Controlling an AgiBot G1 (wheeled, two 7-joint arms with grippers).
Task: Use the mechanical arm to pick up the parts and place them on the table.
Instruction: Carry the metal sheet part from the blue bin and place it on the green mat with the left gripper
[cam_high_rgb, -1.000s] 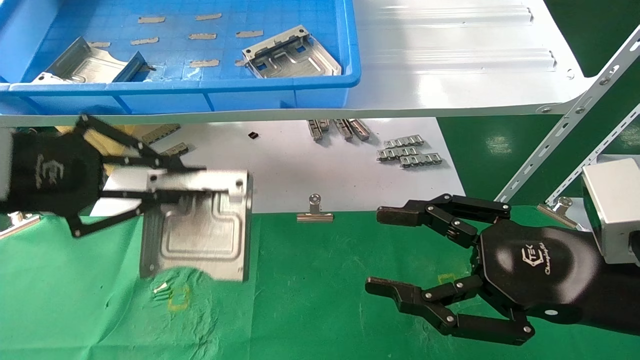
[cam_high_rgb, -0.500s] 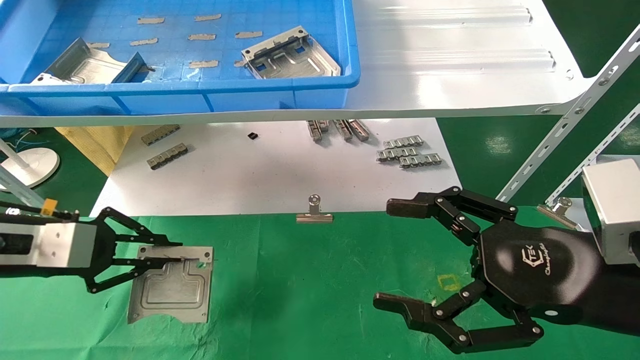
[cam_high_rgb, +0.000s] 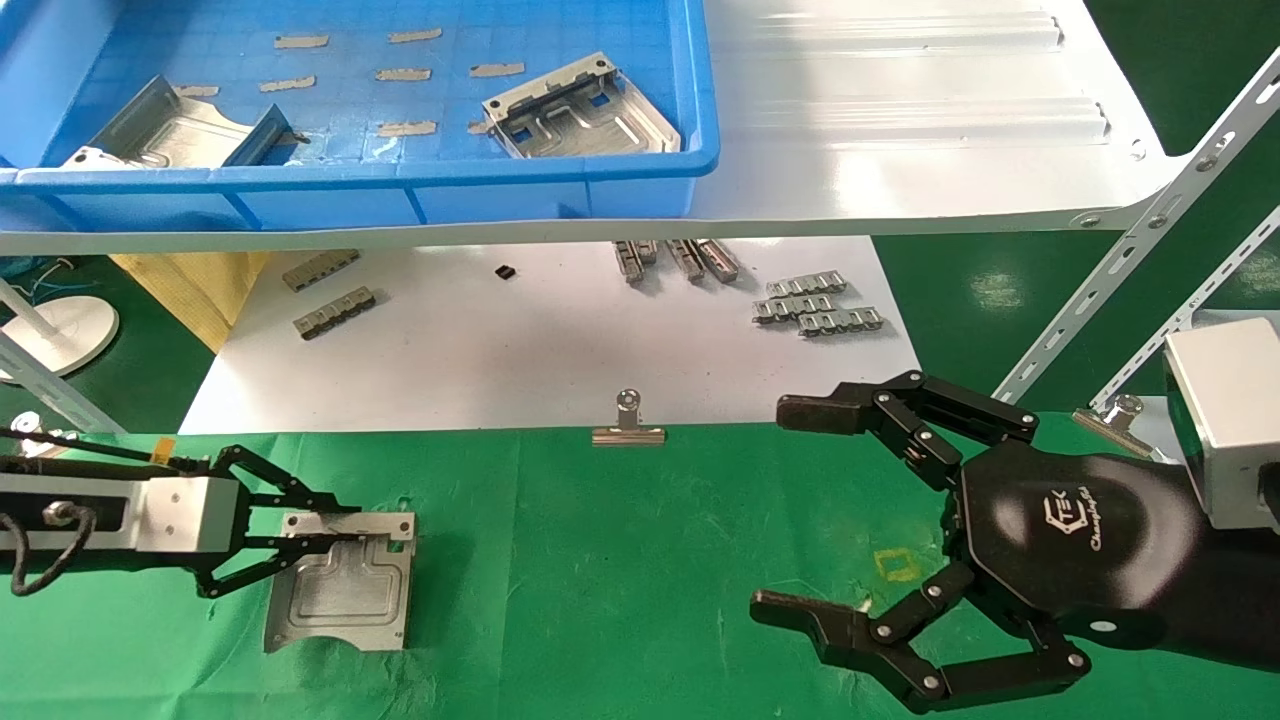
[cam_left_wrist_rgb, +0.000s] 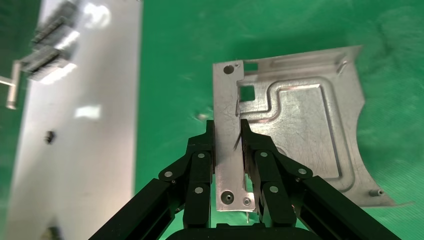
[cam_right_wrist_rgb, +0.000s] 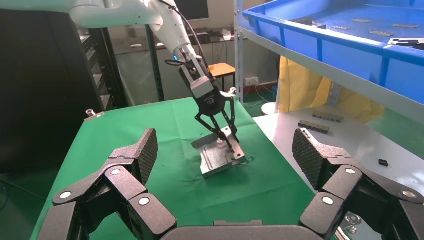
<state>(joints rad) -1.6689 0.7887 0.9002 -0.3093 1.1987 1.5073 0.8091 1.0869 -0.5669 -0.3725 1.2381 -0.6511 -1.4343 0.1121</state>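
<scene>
**A:** Left pincer low over the near-left part of the green worktop, clamped on the folded rim of a silvery plate. Clear from the left wrist view: fingertips pressed on either side of that upright rim strip, plate spread out flat beyond them over the green cloth.

**B:** Down on the cloth or not, though?

**A:** Can't say for sure. Looks tilted in the right wrist view, far edge of the plate on the cloth and the gripped side a bit raised under the left pincer. Flat-ish from the head view.

**B:** And the other one?

**A:** Right pincer hanging over the near-right of the worktop, spread wide apart, holding nothing. Same story in its own camera, fingers splayed to both sides with the left pincer and its plate in view beyond, between them.

**B:** More parts around?

**A:** Two more plates up in the blue tray on the white shelf: one toward the tray's right, one at its left. Grey link strips on the white surface below the shelf, and a binder clip on the worktop's far edge.
</scene>
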